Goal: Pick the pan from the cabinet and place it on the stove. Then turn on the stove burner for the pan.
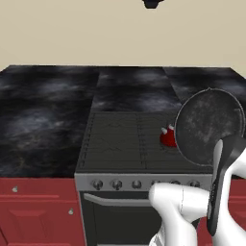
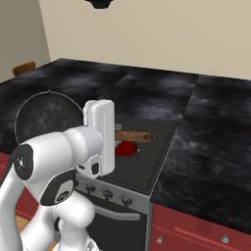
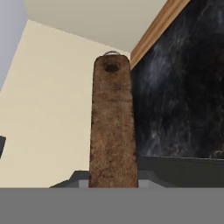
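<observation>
We see the pan point(image 1: 209, 126) tilted on edge over the stove point(image 1: 126, 139), red kettle point(image 1: 167, 138) half hidden behind it, gripper's grasp unclear, fingertips hidden.

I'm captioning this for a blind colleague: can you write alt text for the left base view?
A white robot arm holds the pan, a dark speckled frying pan tilted on edge, above the right side of the stove. A small red kettle sits on the cooktop, partly behind the pan, and black marbled counter surrounds the stove, with red base cabinets below.
</observation>
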Robot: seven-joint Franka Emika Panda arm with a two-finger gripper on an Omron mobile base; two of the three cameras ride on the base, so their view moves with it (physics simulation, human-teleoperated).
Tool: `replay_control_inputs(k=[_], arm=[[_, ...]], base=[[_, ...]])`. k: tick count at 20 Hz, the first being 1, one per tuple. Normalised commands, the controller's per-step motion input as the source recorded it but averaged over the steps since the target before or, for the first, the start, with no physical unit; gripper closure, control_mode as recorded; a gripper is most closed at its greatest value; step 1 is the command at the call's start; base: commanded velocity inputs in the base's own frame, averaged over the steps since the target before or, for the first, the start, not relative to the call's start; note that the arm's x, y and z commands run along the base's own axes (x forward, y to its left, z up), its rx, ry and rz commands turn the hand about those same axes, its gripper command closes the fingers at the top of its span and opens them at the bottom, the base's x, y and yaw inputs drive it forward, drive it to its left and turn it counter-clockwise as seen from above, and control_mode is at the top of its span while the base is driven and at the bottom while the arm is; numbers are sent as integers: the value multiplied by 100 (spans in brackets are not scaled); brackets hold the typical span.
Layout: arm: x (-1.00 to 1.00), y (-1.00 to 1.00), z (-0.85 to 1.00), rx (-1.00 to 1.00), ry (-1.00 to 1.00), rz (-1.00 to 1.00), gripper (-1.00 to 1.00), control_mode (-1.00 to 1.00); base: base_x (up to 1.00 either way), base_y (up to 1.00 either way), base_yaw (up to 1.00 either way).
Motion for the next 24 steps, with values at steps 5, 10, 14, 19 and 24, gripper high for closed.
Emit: replay_control_inputs(k=[5, 10, 14, 19, 24], arm=[[0, 0, 0, 0, 0, 0, 100, 100], [0, 0, 0, 0, 0, 0, 100, 100], [0, 0, 0, 0, 0, 0, 100, 100], [0, 0, 0, 0, 0, 0, 100, 100], [0, 0, 0, 0, 0, 0, 100, 100]], base=[[30, 1, -27], [25, 1, -28], [16, 5, -24], [19, 8, -18], [30, 19, -10]])
